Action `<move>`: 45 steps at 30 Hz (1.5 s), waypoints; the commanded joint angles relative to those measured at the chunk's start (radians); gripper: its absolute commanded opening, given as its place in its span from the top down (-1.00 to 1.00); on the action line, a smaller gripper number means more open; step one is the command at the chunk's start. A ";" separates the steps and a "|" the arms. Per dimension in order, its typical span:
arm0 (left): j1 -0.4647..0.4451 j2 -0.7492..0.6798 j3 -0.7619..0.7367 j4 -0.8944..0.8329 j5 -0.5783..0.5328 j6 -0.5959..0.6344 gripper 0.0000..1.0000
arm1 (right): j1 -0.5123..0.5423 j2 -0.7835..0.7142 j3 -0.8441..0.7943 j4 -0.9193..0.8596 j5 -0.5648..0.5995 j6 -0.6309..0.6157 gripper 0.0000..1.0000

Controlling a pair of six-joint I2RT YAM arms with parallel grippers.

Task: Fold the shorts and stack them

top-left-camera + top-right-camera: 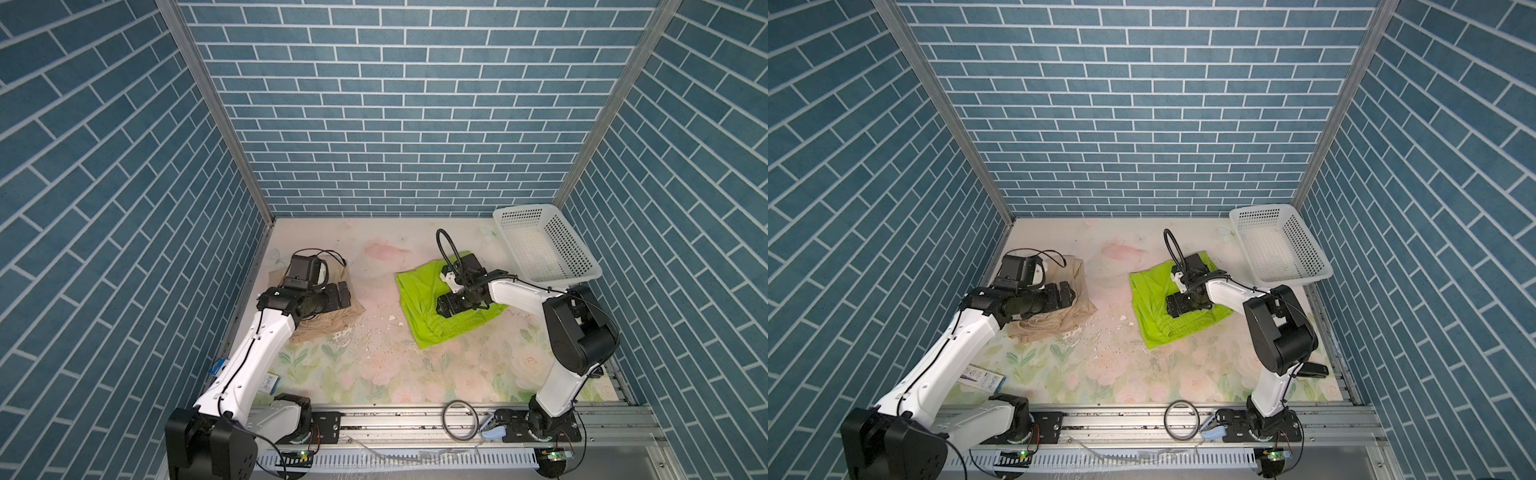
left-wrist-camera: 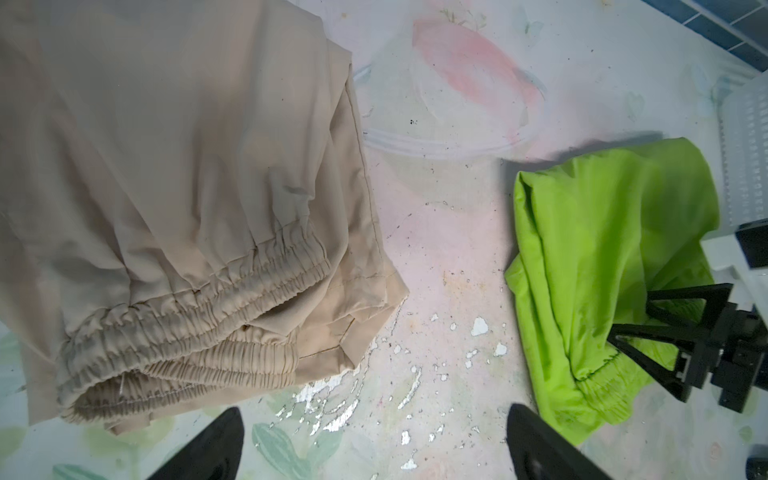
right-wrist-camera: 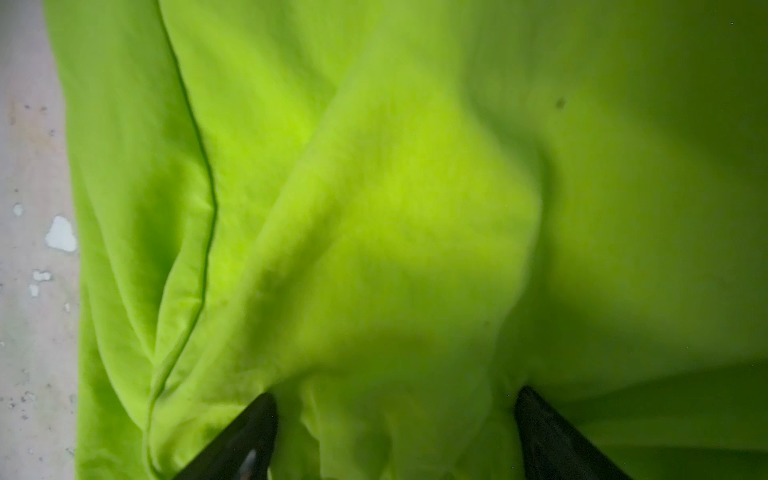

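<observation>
I saw the beige shorts (image 2: pixel 166 187) folded over, with the layers of the gathered waistband stacked at one edge. They lay on the left of the floral table (image 1: pixel 374 353). The lime-green shorts (image 1: pixel 417 299) lay rumpled on the right, well apart from the beige pair and near the white basket (image 1: pixel 544 245). My left gripper (image 1: pixel 343 293) hovered over the beige pair's edge, jaws spread wide and empty (its wrist view showed only bare table in the gap). My right gripper (image 3: pixel 397 395) sat low on the green shorts, jaws also wide. A soft ridge of green cloth bulged between its fingers, though I saw no pinch on it.
</observation>
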 commanded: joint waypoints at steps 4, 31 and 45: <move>-0.090 -0.025 -0.081 0.142 0.008 -0.121 -0.99 | 0.094 -0.112 -0.067 -0.024 -0.086 0.158 -0.78; -0.517 0.397 -0.320 0.837 -0.118 -0.480 -0.99 | -0.300 0.176 0.323 -0.260 -0.129 -0.258 -0.97; -0.531 0.535 -0.299 0.983 -0.024 -0.540 -0.98 | -0.345 0.248 0.330 -0.340 -0.251 -0.188 -0.97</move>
